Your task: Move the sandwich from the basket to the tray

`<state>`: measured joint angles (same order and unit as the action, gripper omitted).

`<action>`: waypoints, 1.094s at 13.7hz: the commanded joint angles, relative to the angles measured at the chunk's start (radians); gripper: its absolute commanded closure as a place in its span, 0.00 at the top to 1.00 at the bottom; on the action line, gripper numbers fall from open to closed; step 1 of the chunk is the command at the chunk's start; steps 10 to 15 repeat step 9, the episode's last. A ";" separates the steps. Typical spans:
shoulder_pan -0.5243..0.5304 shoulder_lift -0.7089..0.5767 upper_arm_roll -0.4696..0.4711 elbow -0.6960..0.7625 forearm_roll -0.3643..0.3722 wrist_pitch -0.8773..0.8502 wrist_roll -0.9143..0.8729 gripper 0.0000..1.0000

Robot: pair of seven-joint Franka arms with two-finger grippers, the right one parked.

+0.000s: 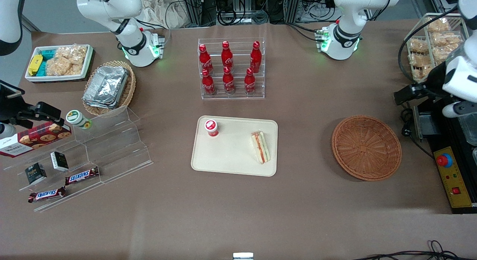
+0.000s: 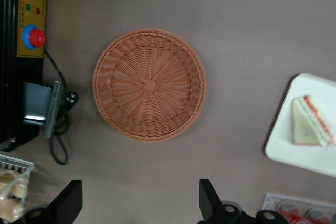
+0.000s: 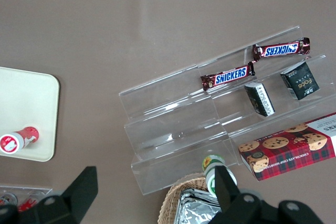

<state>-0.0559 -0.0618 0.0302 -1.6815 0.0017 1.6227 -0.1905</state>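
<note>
While the small triangular sandwich [image 1: 260,146] [image 2: 312,123] of pale bread with red and green filling lies on the flat cream-beige plastic tray [image 1: 234,155] [image 2: 294,153], close to the rim at the working arm's end, the round reddish-brown woven wicker basket [image 1: 366,147] [image 2: 149,84] sits with nothing in it, well apart from the tray, toward the working arm's end of the table. A small red-capped bottle [image 1: 211,127] [image 3: 18,138] also stands on the tray, near the corner toward the parked arm and farther from the front camera than the sandwich. The left arm's gripper [image 2: 140,205] hangs high above the brown table [image 1: 238,211], over the basket, its two dark fingers [image 2: 209,196] spread wide apart and holding nothing. A clear rack of red cola bottles [image 1: 228,68] stands farther from the front camera than the tray.
</note>
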 commanded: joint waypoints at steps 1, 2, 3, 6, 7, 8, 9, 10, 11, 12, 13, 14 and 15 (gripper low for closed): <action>0.005 -0.102 0.031 -0.104 -0.012 0.011 0.097 1.00; 0.005 -0.130 0.040 -0.130 -0.012 0.017 0.103 1.00; 0.005 -0.148 0.051 -0.147 -0.012 0.026 0.106 1.00; 0.004 -0.154 0.059 -0.144 -0.003 0.028 0.137 1.00; 0.001 -0.148 0.054 -0.133 0.006 0.026 0.141 1.00; -0.001 -0.144 0.053 -0.130 0.007 0.025 0.138 1.00; 0.001 -0.145 0.056 -0.130 0.004 0.023 0.137 1.00; 0.001 -0.145 0.056 -0.130 0.004 0.023 0.137 1.00; 0.001 -0.145 0.056 -0.130 0.004 0.023 0.137 1.00; 0.001 -0.145 0.056 -0.130 0.004 0.023 0.137 1.00; 0.001 -0.145 0.056 -0.130 0.004 0.023 0.137 1.00; 0.001 -0.145 0.056 -0.130 0.004 0.023 0.137 1.00; 0.001 -0.145 0.056 -0.130 0.004 0.023 0.137 1.00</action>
